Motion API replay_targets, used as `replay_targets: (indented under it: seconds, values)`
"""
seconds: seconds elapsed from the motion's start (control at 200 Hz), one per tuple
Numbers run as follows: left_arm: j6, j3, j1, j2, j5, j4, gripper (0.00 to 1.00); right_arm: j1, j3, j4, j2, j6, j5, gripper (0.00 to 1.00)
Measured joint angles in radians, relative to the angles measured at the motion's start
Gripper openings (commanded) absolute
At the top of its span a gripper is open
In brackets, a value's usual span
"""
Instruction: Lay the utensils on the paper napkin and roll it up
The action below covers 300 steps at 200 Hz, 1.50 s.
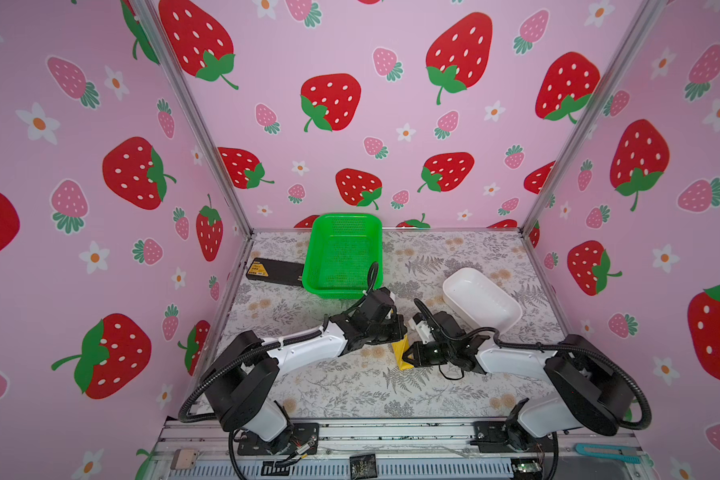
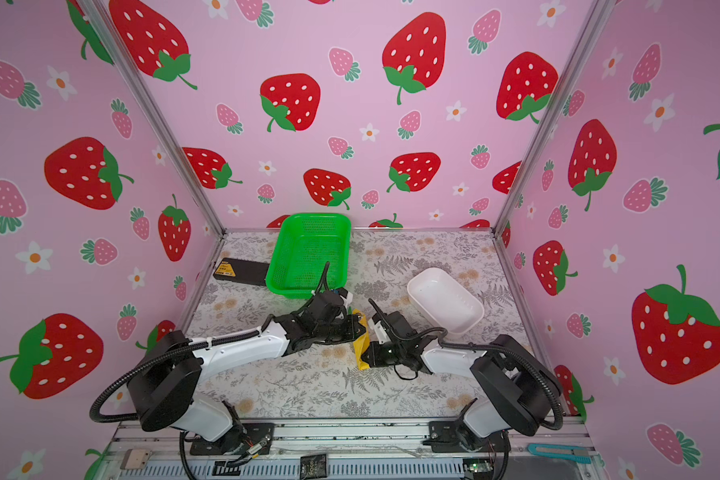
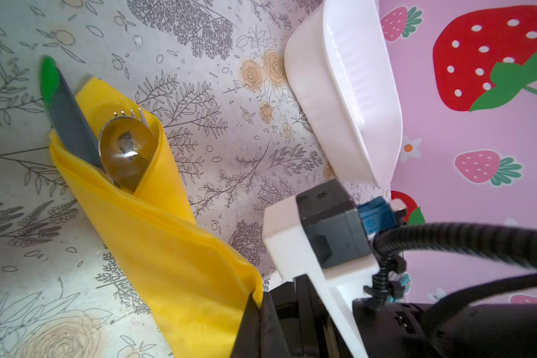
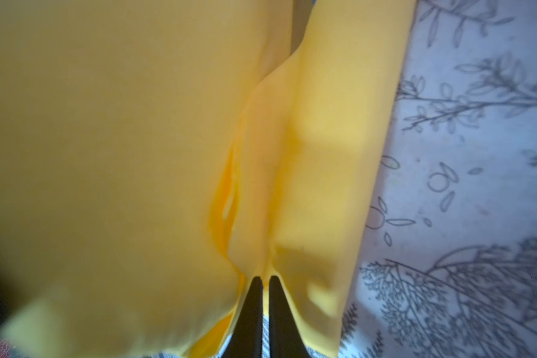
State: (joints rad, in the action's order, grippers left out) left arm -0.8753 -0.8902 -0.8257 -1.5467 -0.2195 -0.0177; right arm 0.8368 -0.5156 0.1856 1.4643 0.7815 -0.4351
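The yellow paper napkin [image 3: 168,248] lies as a loose roll on the floral tabletop, between the two grippers in both top views [image 1: 401,353] [image 2: 361,347]. The utensils stick out of its far open end: a spoon bowl [image 3: 127,148], fork tines [image 3: 137,113] behind it, and a grey knife blade [image 3: 72,124] with a green tip. My left gripper [image 3: 259,299] is shut on the near edge of the napkin. My right gripper [image 4: 263,279] is shut on a fold of the napkin [image 4: 137,124], which fills most of the right wrist view. The utensil handles are hidden inside the roll.
A green perforated basket [image 1: 341,257] [image 2: 308,253] stands at the back. A black box [image 1: 273,272] lies to its left. A white oblong dish [image 1: 481,301] [image 3: 348,102] sits just right of the grippers. Strawberry-print walls enclose the table on three sides.
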Motion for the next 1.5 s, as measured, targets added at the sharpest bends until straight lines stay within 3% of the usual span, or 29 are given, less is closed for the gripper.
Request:
replay_targets:
  seconds: [0.78,1.045,1.235,1.5]
  values:
    - [-0.048,-0.074,-0.016,-0.102,-0.018,-0.031,0.00,-0.017,0.027,0.042,0.049,-0.043,-0.014,0.09]
    - [-0.066,-0.091,-0.021,-0.117,-0.016,-0.038,0.00,-0.029,0.044,0.052,0.026,-0.045,-0.025,0.15]
    - [-0.068,-0.091,-0.023,-0.117,-0.005,-0.039,0.00,-0.042,0.080,0.027,-0.066,-0.050,-0.017,0.25]
    - [-0.068,-0.095,-0.024,-0.134,0.001,-0.039,0.00,-0.070,0.119,-0.014,-0.205,-0.040,0.031,0.53]
